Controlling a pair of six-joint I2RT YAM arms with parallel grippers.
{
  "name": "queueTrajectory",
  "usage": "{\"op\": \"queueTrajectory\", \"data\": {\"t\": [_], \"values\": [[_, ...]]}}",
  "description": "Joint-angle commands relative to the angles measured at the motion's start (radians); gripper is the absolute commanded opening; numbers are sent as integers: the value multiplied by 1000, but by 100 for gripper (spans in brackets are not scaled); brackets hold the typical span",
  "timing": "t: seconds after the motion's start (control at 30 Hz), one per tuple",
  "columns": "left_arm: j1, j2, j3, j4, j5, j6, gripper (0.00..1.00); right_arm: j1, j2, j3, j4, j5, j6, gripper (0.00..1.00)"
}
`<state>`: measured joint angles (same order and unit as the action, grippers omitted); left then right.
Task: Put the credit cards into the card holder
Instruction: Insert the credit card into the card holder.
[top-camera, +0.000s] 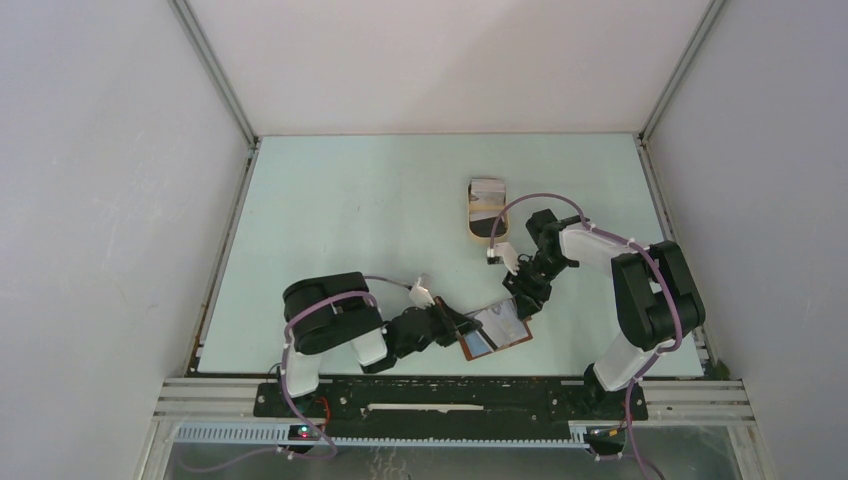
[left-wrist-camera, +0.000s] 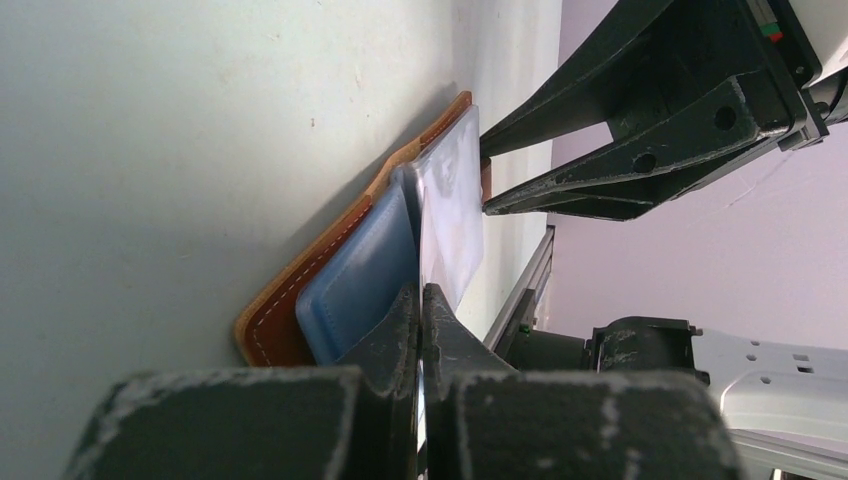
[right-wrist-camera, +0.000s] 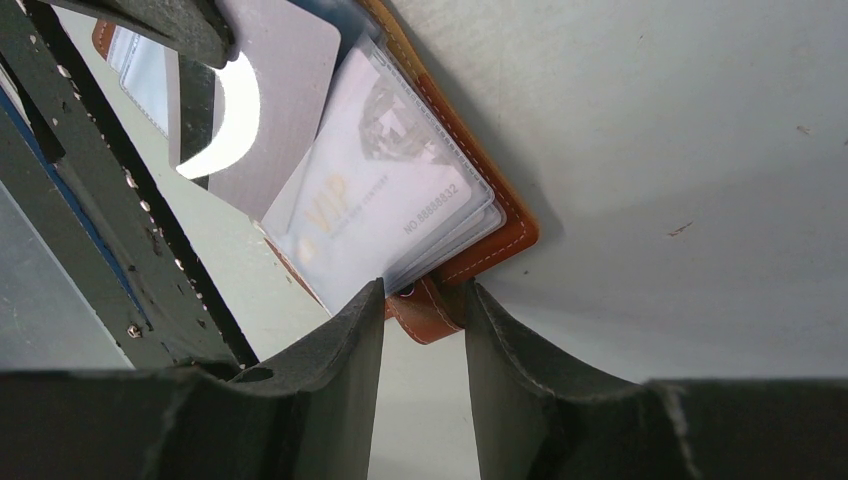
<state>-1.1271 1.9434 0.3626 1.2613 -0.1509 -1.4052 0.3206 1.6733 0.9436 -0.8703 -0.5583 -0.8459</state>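
Note:
The reddish-brown card holder (top-camera: 505, 335) lies open on the table near the front edge, its clear sleeves (right-wrist-camera: 380, 210) showing a VIP card. My left gripper (top-camera: 462, 325) (left-wrist-camera: 421, 295) is shut on a thin pale credit card (left-wrist-camera: 450, 210) (right-wrist-camera: 270, 110), held edge-up over the holder's blue pocket (left-wrist-camera: 360, 280). My right gripper (top-camera: 527, 300) (right-wrist-camera: 425, 300) is at the holder's far edge, its jaws closed on the brown strap tab (right-wrist-camera: 425, 312). More credit cards (top-camera: 487, 190) lie in the tan tray.
The tan oval tray (top-camera: 472, 222) stands on the table behind the right arm. The table's front rail (top-camera: 450, 385) runs just below the card holder. White walls enclose the table on three sides.

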Motion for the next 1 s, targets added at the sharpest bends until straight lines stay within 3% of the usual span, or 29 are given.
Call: {"op": "queueTrajectory", "data": {"t": [0.0,0.4,0.97], "values": [[6,14,20,-10,10,20,0,8,-4,30,-5,-15,7,43],[19,23,13,-21,65,-37,0,9,-3,30,-5,-15,6,43],[41,33,56,-77,102,12,0,11,-9,30,-6,-17,7,43]]}}
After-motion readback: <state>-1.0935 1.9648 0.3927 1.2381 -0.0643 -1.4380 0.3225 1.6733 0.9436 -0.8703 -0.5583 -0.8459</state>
